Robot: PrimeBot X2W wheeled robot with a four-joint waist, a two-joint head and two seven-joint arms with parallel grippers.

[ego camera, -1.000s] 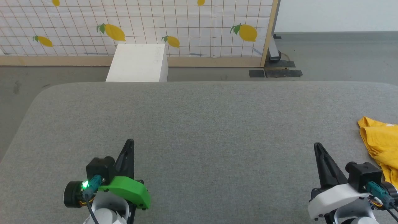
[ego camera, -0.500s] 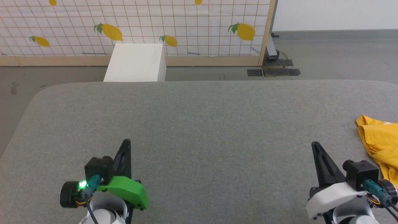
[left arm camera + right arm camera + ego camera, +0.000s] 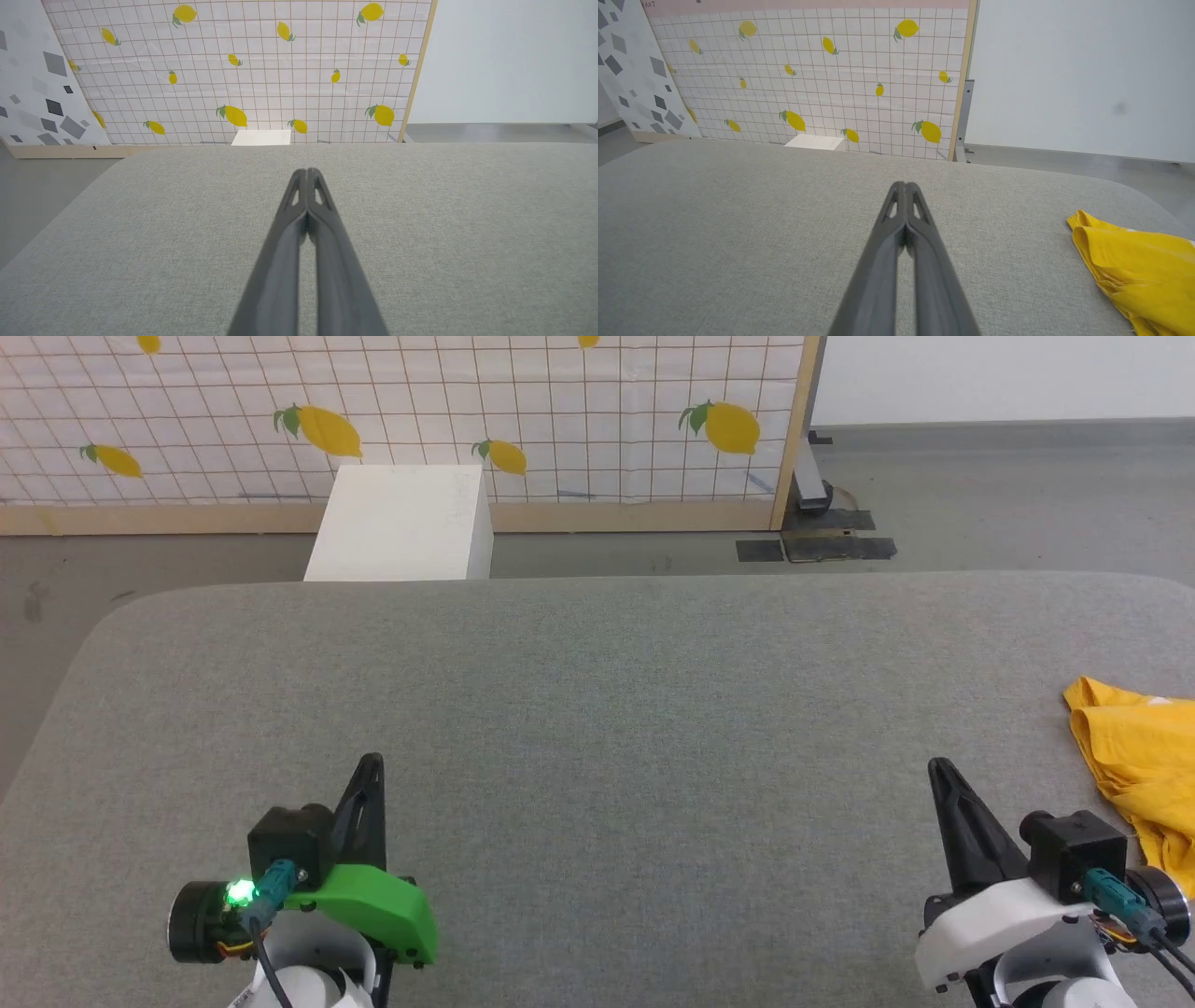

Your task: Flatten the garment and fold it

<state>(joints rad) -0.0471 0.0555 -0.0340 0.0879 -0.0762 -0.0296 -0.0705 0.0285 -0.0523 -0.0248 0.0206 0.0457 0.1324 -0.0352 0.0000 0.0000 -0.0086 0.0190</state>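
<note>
While the head camera's view slides slightly rightward, the left gripper [image 3: 371,762] and right gripper [image 3: 936,766] stay clenched and empty above the grey padded table [image 3: 597,709], the crumpled yellow garment [image 3: 1134,756] lying untouched at its right edge, so flattening is yet to start.

So the desk [image 3: 597,691] took up the whole foreground. Left hand [image 3: 372,763] hung over its near left part and right hand [image 3: 936,769] over its near right, well apart, both pointing toward the far edge. The garment [image 3: 1134,756] lay bunched on the desk out at the right side, to the right of the right hand and clear of its fingers. Past the far edge, a box [image 3: 397,523] stood on the floor [image 3: 980,495], left of centre. Behind the box a panel [image 3: 560,420] ran along the back, with open floor to its right.
</note>
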